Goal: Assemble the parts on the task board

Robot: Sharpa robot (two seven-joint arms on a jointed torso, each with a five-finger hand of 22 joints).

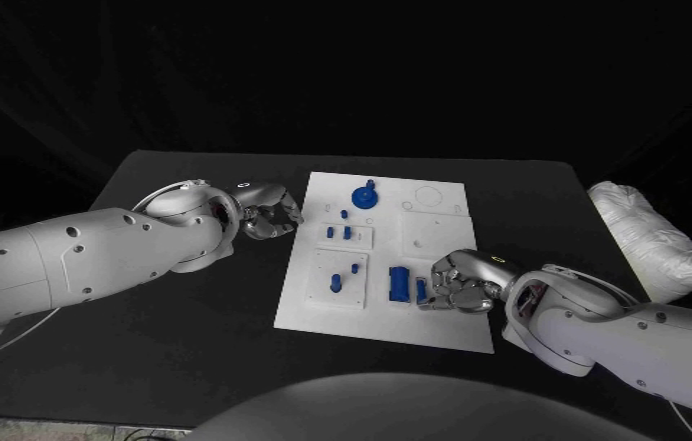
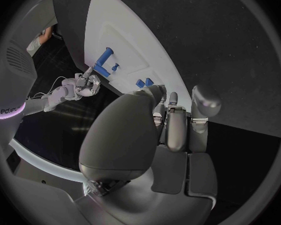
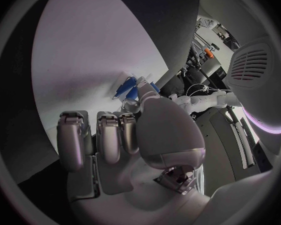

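While my left robot hand (image 1: pixel 268 211) waits curled and empty just off the task board (image 1: pixel 447 306), I see my right robot hand (image 1: pixel 459 283) nearer, fingers closed next to the small blue part (image 1: pixel 421 289) standing beside the taller blue block (image 1: pixel 398 280).

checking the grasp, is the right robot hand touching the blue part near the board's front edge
Cannot tell. In the head view the right robot hand overlaps the small blue part on the task board; neither wrist view shows contact or a gap plainly.
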